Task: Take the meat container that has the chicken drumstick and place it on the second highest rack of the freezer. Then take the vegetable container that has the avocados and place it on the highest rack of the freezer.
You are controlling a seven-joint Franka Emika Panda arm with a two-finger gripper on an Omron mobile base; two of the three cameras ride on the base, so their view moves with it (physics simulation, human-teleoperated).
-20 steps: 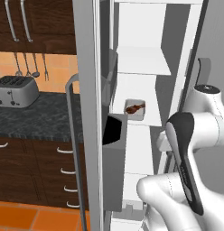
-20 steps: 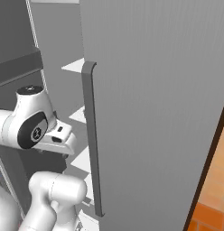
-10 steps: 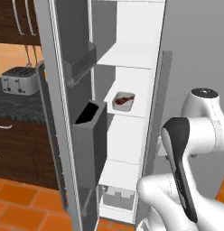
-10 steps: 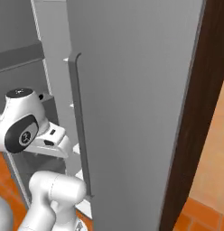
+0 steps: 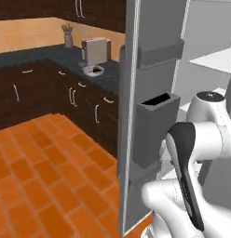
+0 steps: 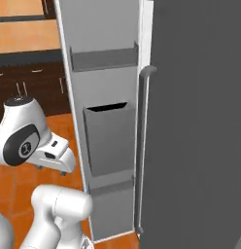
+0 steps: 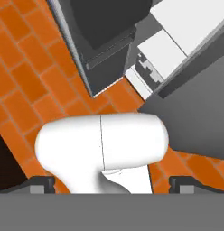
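Left base view, left to right. Upper left: a dark worktop (image 5: 52,56) over dark cabinets carries a utensil holder (image 5: 67,40), a boxy appliance (image 5: 95,49) and, just in front of it, a round light-grey bowl with dark contents, the vegetable container (image 5: 94,70); the avocados inside are too small to tell apart. Orange tiled floor (image 5: 38,167) fills the lower left. Centre: the open door of the freezer (image 5: 136,93), seen nearly edge-on, bears a shallow grey upper bin (image 5: 159,52) and a deeper dark lower bin (image 5: 157,125); it stands between the base and the worktop. Right: white freezer shelves (image 5: 215,60) behind the white arm.

Right base view. The arm sits at lower left; the door's inner face with both bins occupies the centre, the other door's long bar handle (image 6: 142,146) just right of them, and a flat grey panel fills the right.

Hand view. The tool's two dark fingertips (image 7: 41,182) stand wide apart at the bottom corners, gripping nothing; orange floor, the door's foot and a white freezer drawer (image 7: 154,58) lie beyond.
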